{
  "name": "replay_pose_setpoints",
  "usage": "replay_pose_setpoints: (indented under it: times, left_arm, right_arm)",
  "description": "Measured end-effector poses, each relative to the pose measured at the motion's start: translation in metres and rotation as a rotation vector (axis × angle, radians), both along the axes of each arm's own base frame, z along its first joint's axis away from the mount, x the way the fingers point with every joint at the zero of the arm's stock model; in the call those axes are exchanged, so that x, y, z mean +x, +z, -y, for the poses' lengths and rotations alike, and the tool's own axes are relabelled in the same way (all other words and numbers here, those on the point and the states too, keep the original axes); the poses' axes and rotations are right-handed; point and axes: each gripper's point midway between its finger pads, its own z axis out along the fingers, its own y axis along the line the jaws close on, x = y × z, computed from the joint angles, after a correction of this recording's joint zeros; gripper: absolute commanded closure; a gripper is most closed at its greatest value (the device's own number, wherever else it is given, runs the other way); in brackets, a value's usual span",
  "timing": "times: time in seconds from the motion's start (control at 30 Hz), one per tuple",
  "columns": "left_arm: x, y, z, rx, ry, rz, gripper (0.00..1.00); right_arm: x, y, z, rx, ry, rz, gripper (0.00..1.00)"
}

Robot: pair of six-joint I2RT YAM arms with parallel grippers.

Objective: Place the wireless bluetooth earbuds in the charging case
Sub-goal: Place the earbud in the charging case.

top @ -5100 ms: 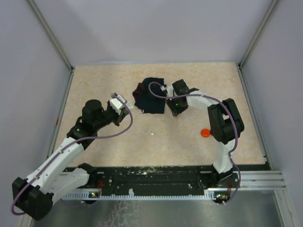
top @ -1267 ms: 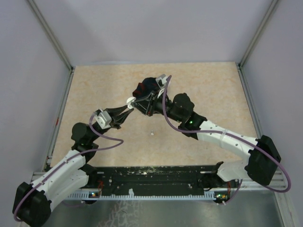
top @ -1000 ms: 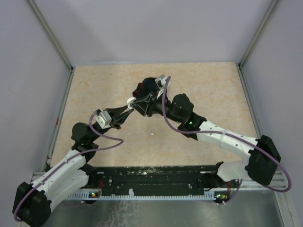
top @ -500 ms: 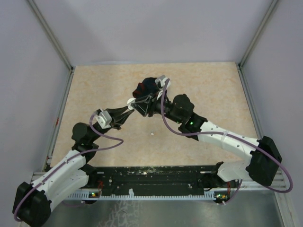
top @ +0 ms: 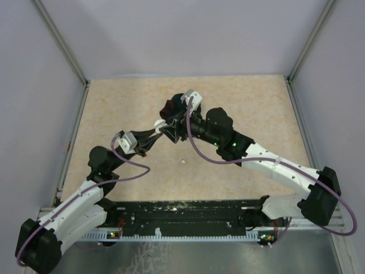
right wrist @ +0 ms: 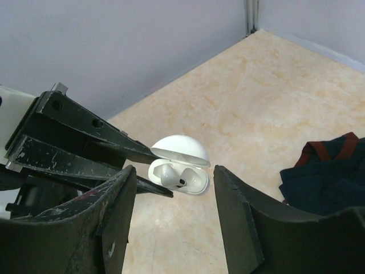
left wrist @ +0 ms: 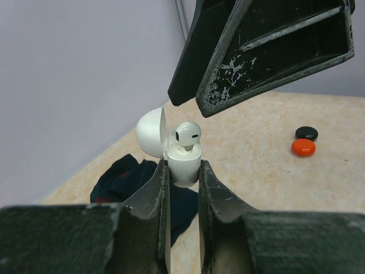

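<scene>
Since a second ago the right claw [right wrist: 174, 172] has let its fingers part: they now stand spread on either side of the charging case [left wrist: 183, 166] without touching it, and its arm reaches in from the lower right of the overhead frame. On my left-wrist feed the left claw [left wrist: 182, 171] is pinching the white charging case by its lower body, holding it up off the desk [top: 114, 108] near the middle of the overhead view. The case lid is swung open toward the left of that wrist picture. One white earbud [left wrist: 187, 136] sits in the case with its rounded head poking above the rim. Behind the case, toward the upper middle of the overhead frame, lies the dark navy cloth [top: 173, 105] with red trim. An orange disc [left wrist: 303, 148] and a black disc [left wrist: 306, 133] lie close together at the right of the left-wrist picture. A white speck [top: 183, 161] lies on the desk below the claws; it may be another earbud, but it is too small for me to tell.
</scene>
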Motion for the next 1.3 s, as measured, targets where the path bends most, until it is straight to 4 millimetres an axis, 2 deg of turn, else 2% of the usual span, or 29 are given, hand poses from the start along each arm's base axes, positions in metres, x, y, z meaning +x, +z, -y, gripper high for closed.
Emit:
replay_pose_setpoints:
  times: [0.3, 0.57, 0.87, 1.0, 1.3]
  left_arm:
    - [0.003, -0.005, 0.0, 0.034, 0.01, 0.0, 1.0]
    - [0.005, -0.006, -0.001, 0.069, 0.023, 0.018, 1.0]
    - [0.006, -0.014, 0.001, 0.134, 0.029, 0.042, 0.99]
    - [0.004, -0.017, 0.005, 0.185, 0.039, 0.084, 0.99]
    - [0.008, -0.023, 0.001, 0.254, 0.103, 0.121, 0.99]
  right_arm:
    - [0.002, -0.001, 0.001, -0.083, -0.05, 0.011, 0.42]
    - [0.015, -0.025, 0.002, -0.179, -0.124, -0.021, 0.42]
    - [0.02, -0.033, 0.008, -0.194, -0.197, -0.066, 0.42]
    - [0.027, -0.028, 0.011, -0.184, -0.244, -0.09, 0.42]
    - [0.03, -0.038, 0.01, -0.207, -0.286, -0.152, 0.4]
